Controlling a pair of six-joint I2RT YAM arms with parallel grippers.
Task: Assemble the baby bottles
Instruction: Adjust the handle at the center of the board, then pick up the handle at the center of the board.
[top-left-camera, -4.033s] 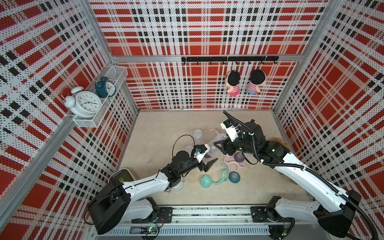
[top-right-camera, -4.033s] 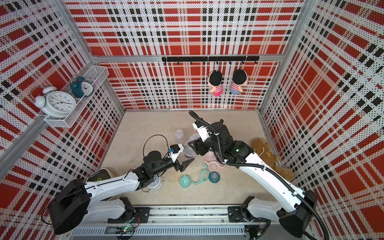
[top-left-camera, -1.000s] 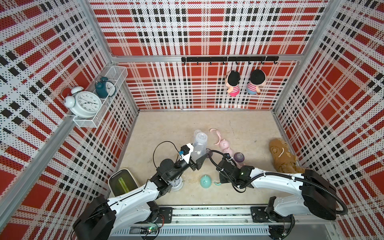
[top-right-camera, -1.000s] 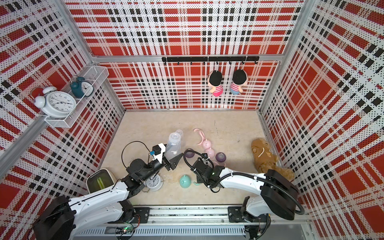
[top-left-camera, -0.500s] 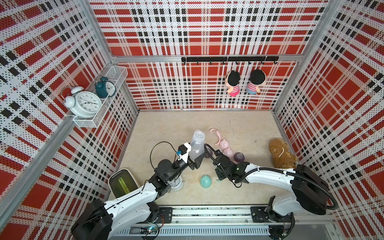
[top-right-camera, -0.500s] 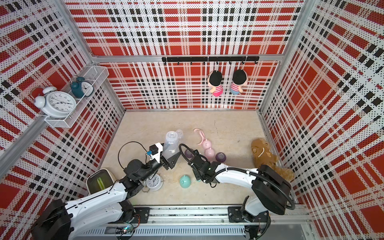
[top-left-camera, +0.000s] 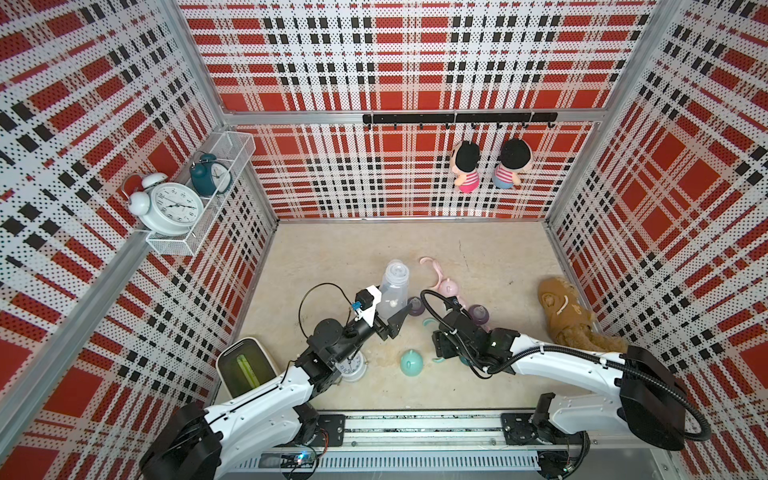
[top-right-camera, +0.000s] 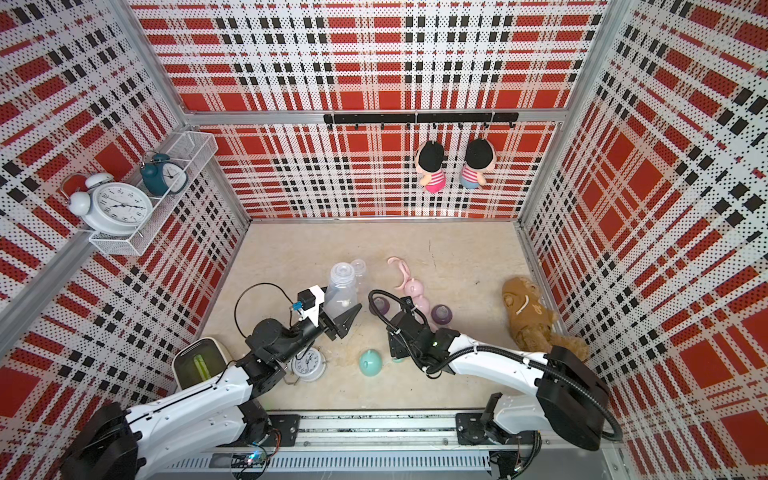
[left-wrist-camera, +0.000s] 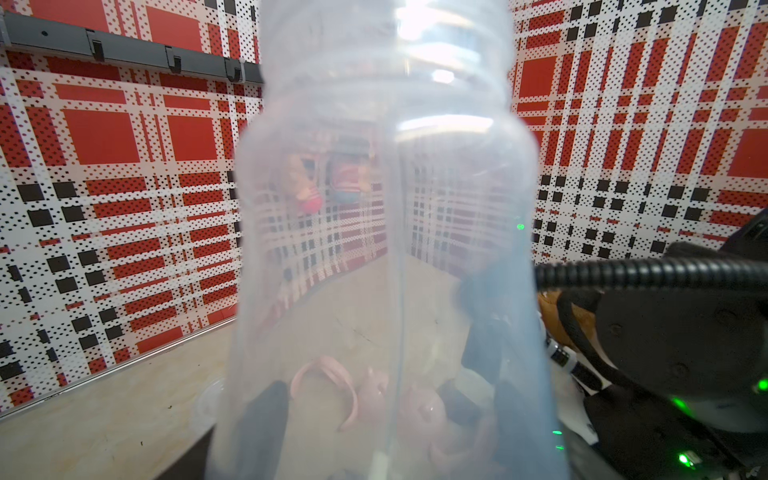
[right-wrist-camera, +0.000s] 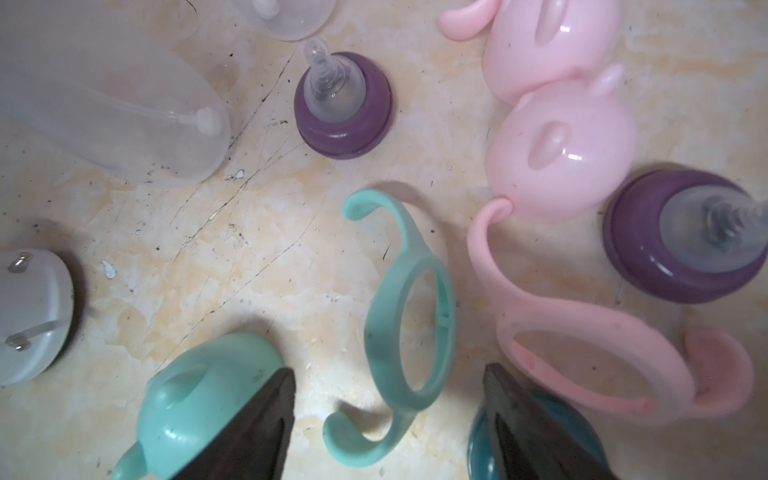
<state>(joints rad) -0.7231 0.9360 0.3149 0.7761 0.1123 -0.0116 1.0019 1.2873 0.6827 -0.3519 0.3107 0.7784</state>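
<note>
My left gripper (top-left-camera: 392, 312) is shut on a clear bottle (top-left-camera: 395, 286), held upright above the floor; the bottle fills the left wrist view (left-wrist-camera: 386, 249). My right gripper (right-wrist-camera: 388, 372) hangs open just over the floor, its fingers either side of a teal two-handled ring (right-wrist-camera: 409, 316) without touching it. Beside one finger lies a teal dome cap (right-wrist-camera: 199, 399); a dark teal collar (right-wrist-camera: 478, 432) shows under the other. Two pink dome caps (right-wrist-camera: 561, 145), a pink ring (right-wrist-camera: 582, 340) and two purple nipple collars (right-wrist-camera: 345, 112) lie close by. A second clear bottle (top-right-camera: 360, 269) stands behind the held one.
A small white alarm clock (top-left-camera: 353, 368) lies on the floor under the left arm. A brown plush toy (top-left-camera: 561, 311) sits by the right wall, a lidded box (top-left-camera: 245, 365) at the front left. A wall shelf (top-left-camera: 174, 245) carries two clocks.
The right arm has come down low over the teal ring, and its jaws are now closing. The left arm has drawn back to the left, the bottle now in its grip.
</note>
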